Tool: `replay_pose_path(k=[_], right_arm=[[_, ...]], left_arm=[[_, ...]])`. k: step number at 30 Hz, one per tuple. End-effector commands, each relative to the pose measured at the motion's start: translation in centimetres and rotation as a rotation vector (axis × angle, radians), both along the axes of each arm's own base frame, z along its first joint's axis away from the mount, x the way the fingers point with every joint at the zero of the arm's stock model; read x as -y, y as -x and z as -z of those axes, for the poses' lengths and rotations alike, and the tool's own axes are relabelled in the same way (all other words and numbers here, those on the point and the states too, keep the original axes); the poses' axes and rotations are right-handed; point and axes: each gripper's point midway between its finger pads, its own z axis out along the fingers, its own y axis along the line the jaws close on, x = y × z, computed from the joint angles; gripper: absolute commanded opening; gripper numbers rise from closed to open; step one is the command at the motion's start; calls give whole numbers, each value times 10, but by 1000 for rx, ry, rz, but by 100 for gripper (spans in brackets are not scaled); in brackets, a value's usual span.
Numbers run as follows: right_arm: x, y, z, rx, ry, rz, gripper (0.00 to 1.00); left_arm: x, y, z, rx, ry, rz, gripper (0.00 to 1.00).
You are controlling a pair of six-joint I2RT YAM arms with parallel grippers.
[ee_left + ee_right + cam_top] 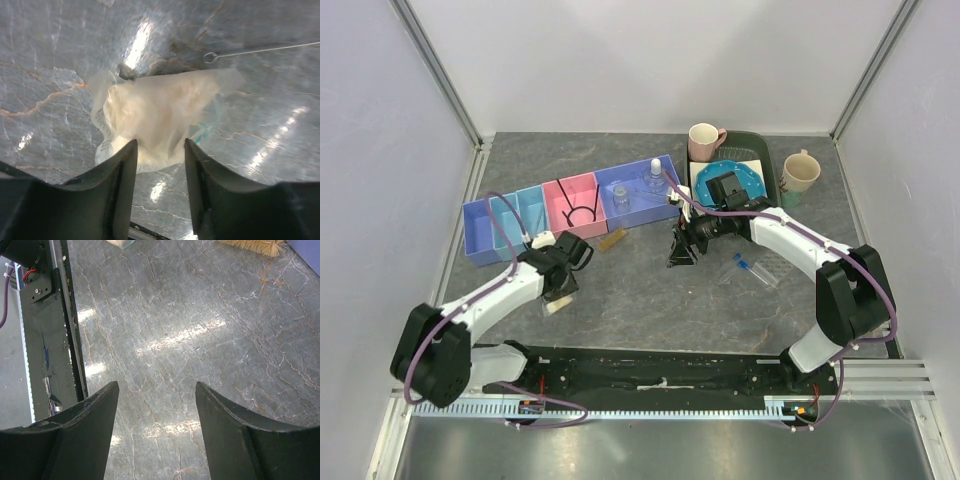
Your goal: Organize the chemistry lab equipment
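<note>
Lying crumpled and milky-white, the small clear bag point(160, 110) sits between the left end effector's point(160, 145) half-open jaws.

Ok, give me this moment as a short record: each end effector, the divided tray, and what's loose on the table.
left end effector: open, jaws either side of the near edge of the small clear bag, which lies on the table
right end effector: open, empty, over bare table
divided tray: holds black wire loop, clear beaker, white-capped bottle
loose items: blue-capped vials, thin wire rod, tan brush
</note>
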Motion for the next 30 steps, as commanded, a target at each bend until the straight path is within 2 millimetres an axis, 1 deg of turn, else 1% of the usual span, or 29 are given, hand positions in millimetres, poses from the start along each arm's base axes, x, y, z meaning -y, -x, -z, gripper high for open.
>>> replay_pose_path(k=[1, 3, 4, 5, 7, 10, 11, 12, 13, 14, 15, 16, 17, 18, 20, 21, 22, 23, 24, 25, 27, 28, 30], right_arm=[[-1, -3, -9, 51, -24, -19, 71], [-1, -2, -9, 52, -24, -20, 70], [-1, -2, -9, 52, -24, -20, 70], [-1, -2, -10, 54, -25, -21, 71], [-1, -2, -10, 54, -24, -19, 71], [0, -2, -10, 56, -25, -19, 71], [-1, -2, -10, 55, -25, -21, 71], [-1, -1, -9, 52, -23, -22, 71], [-1, -1, -10, 54, -26, -23, 71], [-1, -2, -9, 53, -25, -22, 71], [-1, -2, -8, 50, -25, -23, 71], [-2, -3, -9, 53, -25, -22, 71], [-2, -3, -8, 47, -25, -23, 71], [-2, -3, -8, 45, -25, -23, 71], [-4, -4, -8, 40, -29, -25, 71], [-4, -5, -9, 40, -31, -25, 71], [-5, -5, -9, 40, -32, -25, 71], [-5, -5, -9, 38, -32, -26, 71], [-5, -5, -8, 34, -31, -26, 71], [-5, -6, -9, 38, -32, -25, 71], [-6, -6, -9, 37, -33, -27, 71], [-6, -6, -9, 37, -33, -27, 71], [-5, -6, -9, 39, -33, -27, 72]], left_arm=[[-3, -5, 8, -52, -43, -94, 35], [0, -5, 11, -80, -47, -73, 21], [4, -6, 11, -92, -38, -63, 8], [5, -7, 9, -94, -33, -53, 3], [11, -10, 2, -90, -15, -11, 2], [17, -16, -17, -44, 16, 68, 2], [19, -18, -29, -12, 26, 111, 2], [20, -18, -35, 0, 33, 139, 2], [27, -18, -41, 7, 66, 189, 2], [29, -19, -53, 34, 65, 287, 2], [33, -15, -57, 29, 90, 338, 2], [32, -16, -65, 43, 98, 364, 2], [30, -16, -70, 51, 93, 400, 2], [26, -17, -85, 90, 95, 389, 2], [20, -24, -102, 139, 105, 401, 2], [18, -29, -119, 181, 121, 391, 2], [4, -32, -124, 188, 119, 339, 2], [-2, -35, -131, 203, 115, 331, 2], [-6, -40, -143, 234, 132, 322, 2], [-21, -44, -149, 253, 128, 269, 2], [-33, -53, -162, 292, 123, 250, 2], [-46, -60, -164, 302, 114, 212, 2], [-55, -70, -170, 318, 107, 201, 2]])
